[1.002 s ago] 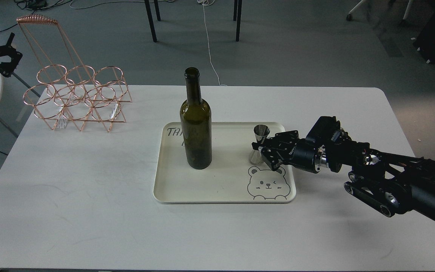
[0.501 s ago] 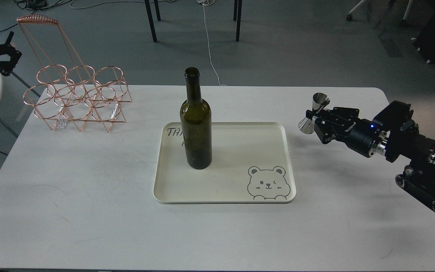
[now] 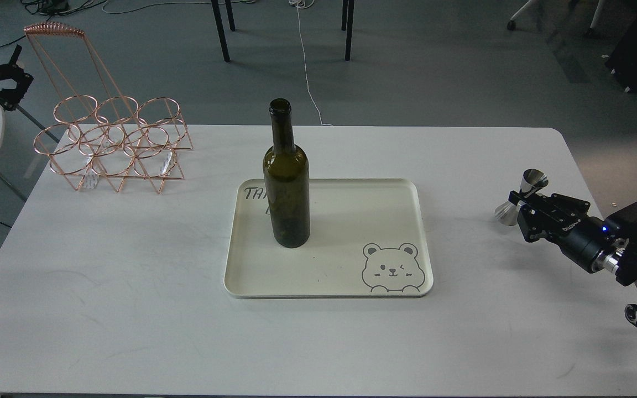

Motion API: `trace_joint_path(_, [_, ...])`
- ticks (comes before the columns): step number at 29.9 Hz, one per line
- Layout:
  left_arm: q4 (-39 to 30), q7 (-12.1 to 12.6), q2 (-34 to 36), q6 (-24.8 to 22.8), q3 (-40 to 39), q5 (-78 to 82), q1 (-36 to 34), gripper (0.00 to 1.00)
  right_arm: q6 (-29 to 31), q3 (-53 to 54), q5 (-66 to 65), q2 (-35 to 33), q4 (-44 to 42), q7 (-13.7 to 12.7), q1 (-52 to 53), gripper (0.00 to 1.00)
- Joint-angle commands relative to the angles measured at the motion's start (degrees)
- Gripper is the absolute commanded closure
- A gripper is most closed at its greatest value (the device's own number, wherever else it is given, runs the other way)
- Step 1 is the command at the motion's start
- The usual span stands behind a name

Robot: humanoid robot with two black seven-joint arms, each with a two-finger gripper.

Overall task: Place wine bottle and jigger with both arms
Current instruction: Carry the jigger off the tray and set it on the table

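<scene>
The wine bottle (image 3: pixel 286 182) is dark olive-green and stands upright on the left part of the cream tray (image 3: pixel 351 276). The jigger (image 3: pixel 520 196) is shiny steel and tilted, held at its waist over the white table, right of the tray. My right gripper (image 3: pixel 520 205) is shut on the jigger, its arm coming in from the right edge. My left gripper (image 3: pixel 6 83) is far left, off the table beside the copper rack, and its fingers stand apart and hold nothing.
A copper wire bottle rack (image 3: pixel 111 141) with a tall handle stands at the table's (image 3: pixel 130 309) back left. The tray has a bear drawing (image 3: pixel 393 268) at its front right. Chair legs and cables are on the floor behind.
My right gripper lifted the jigger off the tray and carried it right and outward, past the tray's edge. The bottle and left arm stayed put.
</scene>
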Motion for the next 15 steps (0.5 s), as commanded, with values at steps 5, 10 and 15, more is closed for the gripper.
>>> trace_joint_path(5, [0.0,0.0,0.72,0.0,0.02,0.06,0.0,0.01,0.02,-0.09,0.15,0.54,-0.82,0.0,-2.17,0.93])
trace_joint_path(10, [0.0,0.0,0.55,0.0,0.02,0.23,0.0,0.01,0.02,-0.09,0.15,0.54,-0.73,0.0,-2.26,0.89])
trace_joint_path(15, [0.0,0.0,0.46,0.0,-0.07,0.76,0.0,0.01,0.02,-0.09,0.23,0.54,-0.64,0.0,-2.26,0.77])
